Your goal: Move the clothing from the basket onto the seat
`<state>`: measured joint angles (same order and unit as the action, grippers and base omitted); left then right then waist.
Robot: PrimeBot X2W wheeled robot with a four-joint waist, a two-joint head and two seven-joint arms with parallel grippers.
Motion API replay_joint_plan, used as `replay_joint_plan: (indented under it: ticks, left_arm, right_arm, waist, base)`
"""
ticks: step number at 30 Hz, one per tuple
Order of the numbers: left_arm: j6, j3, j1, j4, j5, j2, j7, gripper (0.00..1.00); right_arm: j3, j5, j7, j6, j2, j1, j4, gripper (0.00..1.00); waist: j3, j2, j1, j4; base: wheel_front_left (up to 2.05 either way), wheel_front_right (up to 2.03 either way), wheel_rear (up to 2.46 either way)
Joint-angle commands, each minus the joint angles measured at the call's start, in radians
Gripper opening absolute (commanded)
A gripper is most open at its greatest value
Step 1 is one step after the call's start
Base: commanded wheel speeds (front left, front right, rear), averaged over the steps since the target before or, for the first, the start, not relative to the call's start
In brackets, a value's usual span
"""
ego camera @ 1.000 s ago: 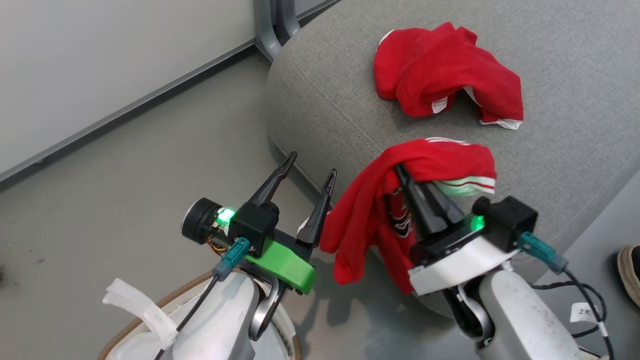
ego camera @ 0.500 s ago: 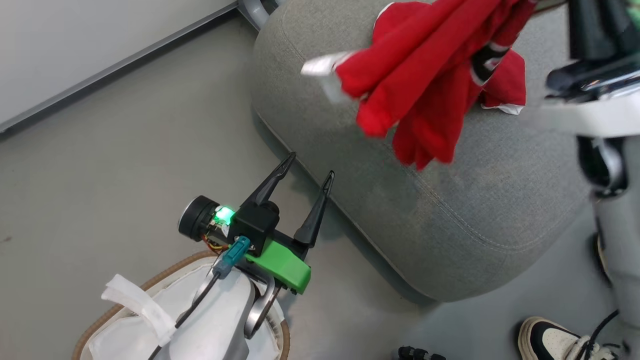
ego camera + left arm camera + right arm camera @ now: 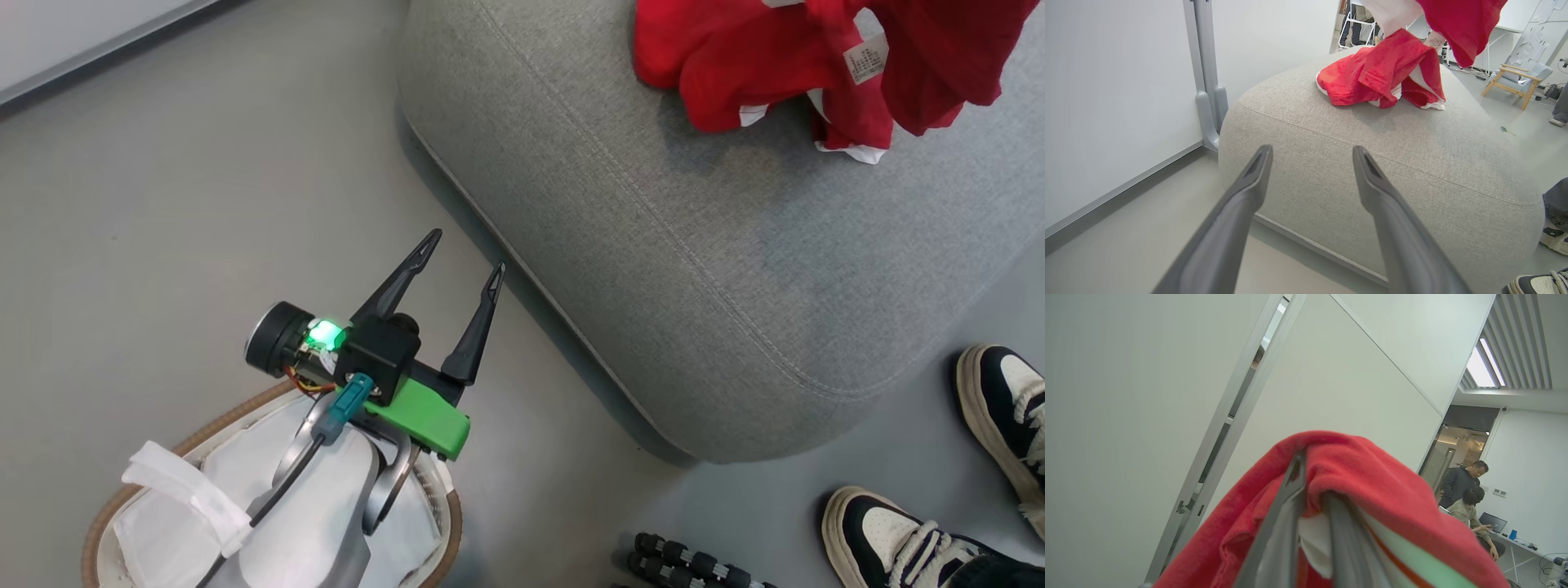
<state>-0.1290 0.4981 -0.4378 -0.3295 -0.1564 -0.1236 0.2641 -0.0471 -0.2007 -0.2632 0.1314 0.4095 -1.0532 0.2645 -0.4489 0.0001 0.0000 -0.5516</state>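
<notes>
Basket (image 3: 196, 433) w/ white liner (image 3: 180, 494), clothing (image 3: 718, 73) on seat (image 3: 694, 269)

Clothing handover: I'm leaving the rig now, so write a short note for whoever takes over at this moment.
Left end effector: open, empty, beside the seat.
Right end effector: shut on a red garment, held above the seat.
Done: another garment lies on the seat.
Left to do: release the held garment onto the seat; check the basket, partly hidden by the left arm, no red visible there.
</notes>
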Motion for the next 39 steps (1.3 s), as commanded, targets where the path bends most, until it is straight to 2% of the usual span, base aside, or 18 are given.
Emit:
replay_joint_plan:
  ticks: [1,7,19,20,21,22,31,39]
  left_arm:
    - [-0.003,0.0,-0.02,0.002,0.013,-0.016,0.0,1.0]
    - [-0.003,0.006,-0.049,0.011,0.016,-0.027,0.0,1.0]
    - [-0.003,0.021,-0.079,0.0,0.003,-0.052,0.0,1.0]
    - [-0.003,0.02,-0.082,-0.002,0.003,-0.054,0.0,1.0]
    - [-0.003,0.018,-0.084,-0.004,0.003,-0.055,0.0,1.0]
    - [-0.003,0.016,-0.088,-0.006,0.004,-0.055,0.0,1.0]
    - [-0.003,-0.012,-0.073,-0.015,0.003,-0.036,0.0,1.0]
    - [-0.003,-0.049,-0.038,0.002,0.013,-0.012,0.0,1.0]
  right_arm:
    - [-0.012,0.013,-0.002,-0.001,0.0,-0.014,0.015,0.0]
    - [-0.063,0.064,-0.002,-0.001,-0.005,0.03,0.105,0.0]
    - [-0.133,0.093,-0.002,-0.001,-0.114,0.212,0.297,0.0]
    - [-0.133,0.097,-0.002,-0.001,-0.12,0.222,0.318,0.15]
    - [-0.141,0.098,-0.002,-0.001,-0.124,0.226,0.33,0.39]
    - [-0.154,0.099,-0.002,-0.001,-0.128,0.231,0.343,1.0]
    - [-0.253,0.114,-0.002,-0.001,-0.199,0.341,0.324,1.0]
    - [-0.265,0.104,-0.002,-0.001,-0.254,0.479,0.251,1.0]
  waist:
    - [-0.042,-0.0001,0.0,0.027]
    - [-0.102,-0.0001,0.0,0.068]
    - [-0.166,-0.0001,0.0,0.115]
    - [-0.169,-0.0001,0.0,0.118]
    - [-0.17,-0.0001,0.0,0.12]
    - [-0.171,-0.0001,0.0,0.123]
    - [-0.134,-0.0001,0.0,0.135]
    - [-0.07,-0.0001,0.0,0.146]
  base:
    - [0.0,0.0,0.0]
    - [0.0,0.0,0.0]
    - [0.0,0.0,0.0]
    - [0.0,0.0,0.0]
    - [0.0,0.0,0.0]
    - [0.0,0.0,0.0]
    - [0.0,0.0,0.0]
    - [0.0,0.0,0.0]
